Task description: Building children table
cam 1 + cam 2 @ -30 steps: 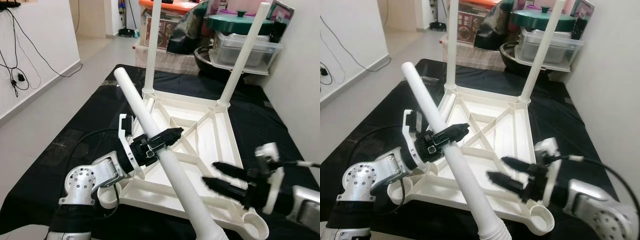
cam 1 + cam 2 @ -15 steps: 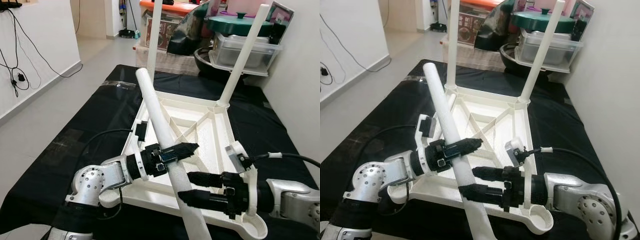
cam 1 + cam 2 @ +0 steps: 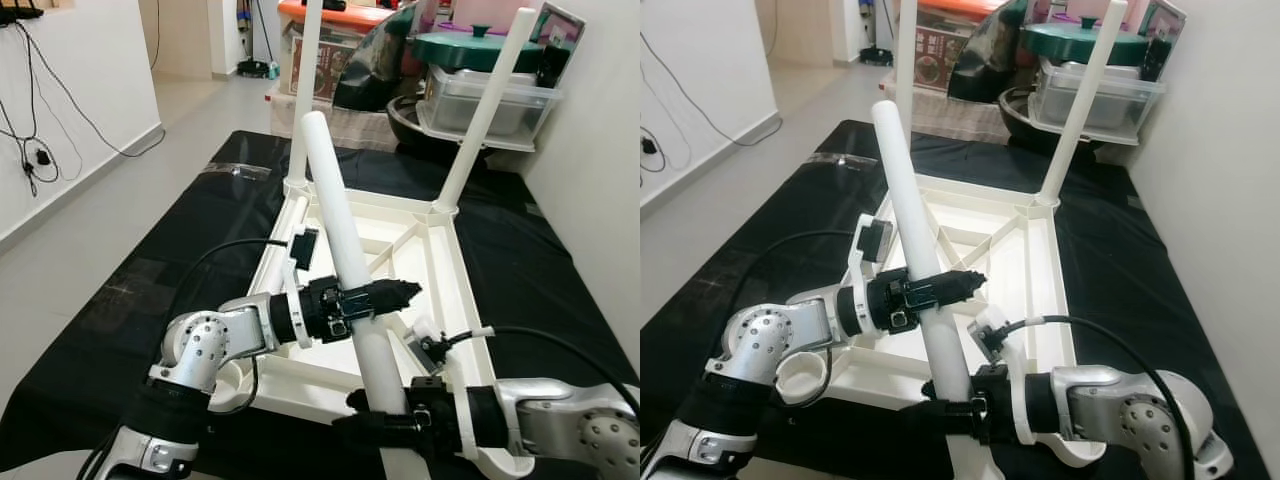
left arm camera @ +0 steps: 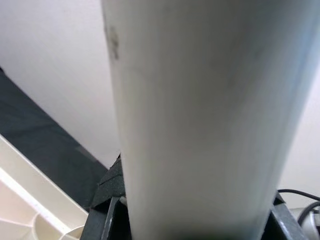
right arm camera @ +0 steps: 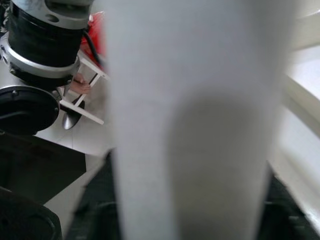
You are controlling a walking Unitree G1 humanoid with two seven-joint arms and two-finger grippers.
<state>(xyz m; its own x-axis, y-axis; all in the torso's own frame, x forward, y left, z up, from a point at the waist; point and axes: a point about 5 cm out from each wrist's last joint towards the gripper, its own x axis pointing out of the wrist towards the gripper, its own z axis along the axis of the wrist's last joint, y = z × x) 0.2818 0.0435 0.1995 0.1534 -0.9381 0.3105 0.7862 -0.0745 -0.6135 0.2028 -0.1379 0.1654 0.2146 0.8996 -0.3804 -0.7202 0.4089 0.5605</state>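
Leg [image 3: 345, 250] tilted over tabletop [image 3: 435, 260], left gripper [image 3: 372, 297] clamped, right gripper [image 3: 385, 428] seemingly too.

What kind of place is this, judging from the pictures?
Probably a lived-in home room: stacked clear plastic storage boxes, a green round pot lid and loose black wall cables above a tiled floor.

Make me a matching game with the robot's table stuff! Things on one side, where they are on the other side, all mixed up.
Things:
1. loose table leg
2. upside-down tabletop
3. green lid
4. wires

Places:
A. on the clear box at the back
B. hanging on the white wall
C. held by both the left end effector and the right end effector
D. lying on the black cloth

Pairs: 1-C, 2-D, 3-A, 4-B
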